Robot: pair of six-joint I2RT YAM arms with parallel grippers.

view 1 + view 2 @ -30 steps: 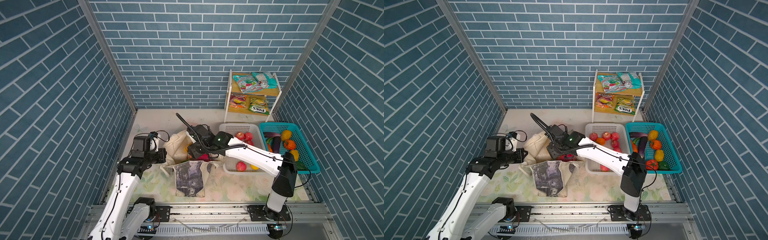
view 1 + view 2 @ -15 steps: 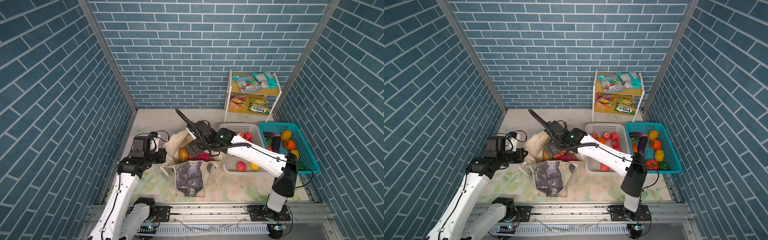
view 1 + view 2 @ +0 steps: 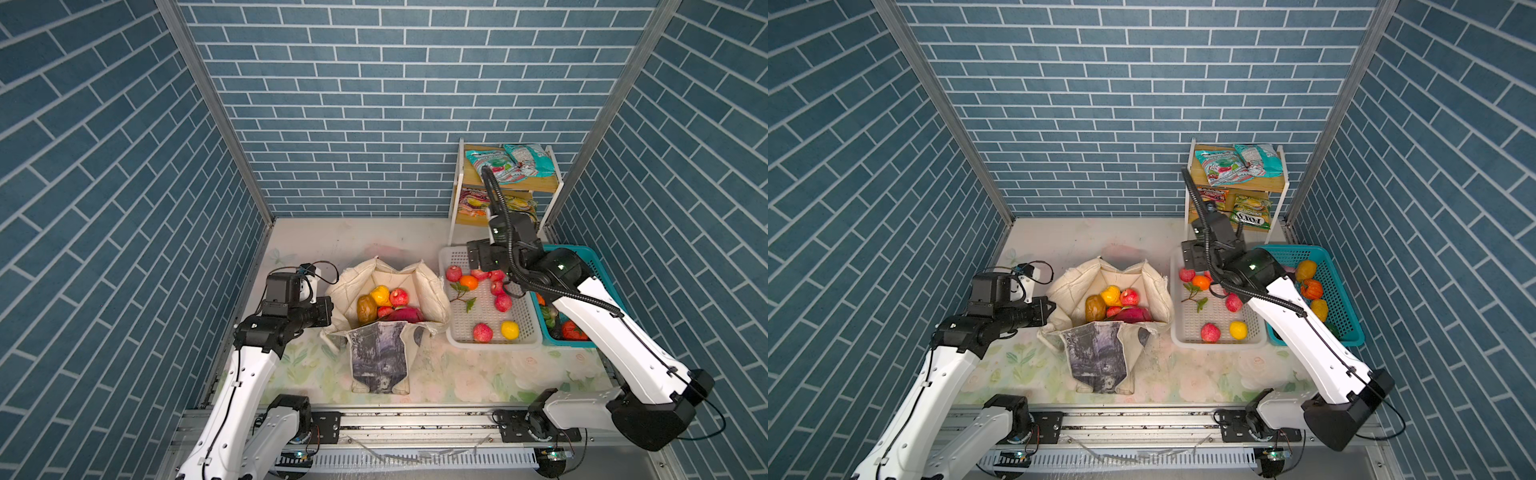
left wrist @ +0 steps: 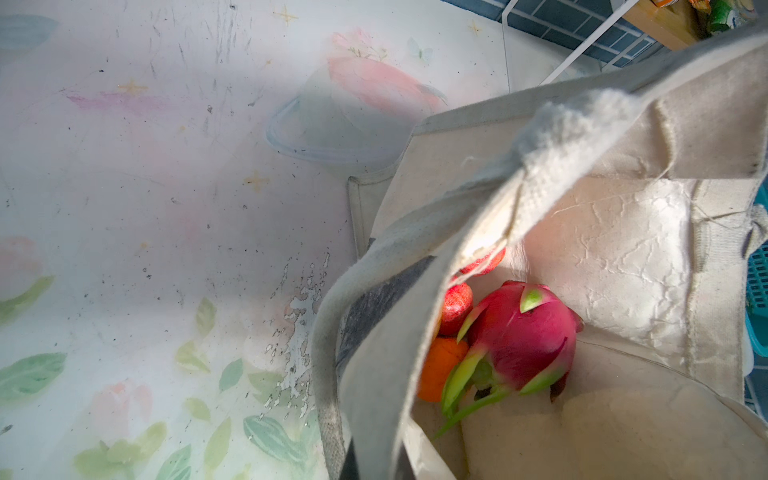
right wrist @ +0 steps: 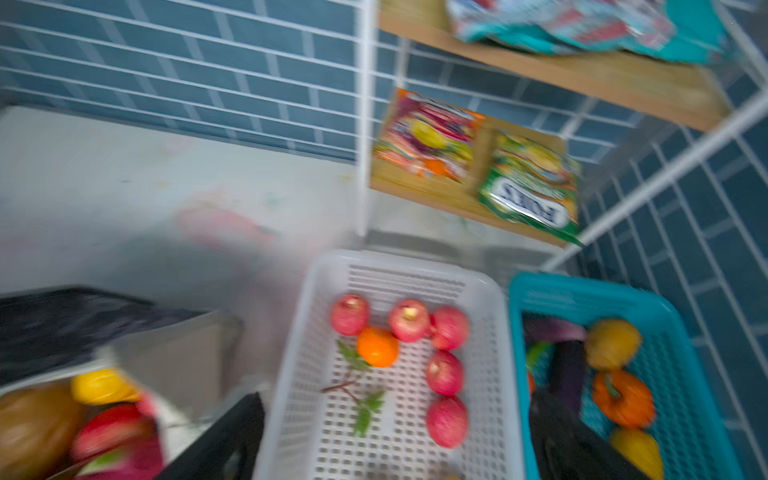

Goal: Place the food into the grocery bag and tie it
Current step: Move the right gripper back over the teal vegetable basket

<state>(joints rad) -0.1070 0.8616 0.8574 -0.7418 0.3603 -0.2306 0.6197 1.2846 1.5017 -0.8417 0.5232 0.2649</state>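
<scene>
The cream grocery bag (image 3: pixel 428 291) stands open at the middle of the table in both top views. In it lie a brown fruit (image 3: pixel 366 308), a yellow fruit (image 3: pixel 380 295), a red apple (image 3: pixel 399 297) and a pink dragon fruit (image 4: pixel 523 332). My left gripper (image 3: pixel 327 312) is shut on the bag's left rim; in the left wrist view its jaws are hidden under the fabric (image 4: pixel 374 374). My right gripper (image 5: pixel 395 449) hangs open and empty over the far end of the white basket (image 5: pixel 291 374), which holds apples (image 5: pixel 446 419) and an orange (image 5: pixel 377 347).
A teal basket (image 3: pixel 590 257) with more produce stands right of the white basket (image 3: pixel 494 343). A small shelf rack (image 3: pixel 1283 183) at the back right carries teal snack packets (image 3: pixel 1237 164) and other packets. The right forearm crosses above the teal basket.
My right gripper opened over the bag, left the brown fruit inside, and swung right to the white basket. The left arm has held still on the bag's rim.
</scene>
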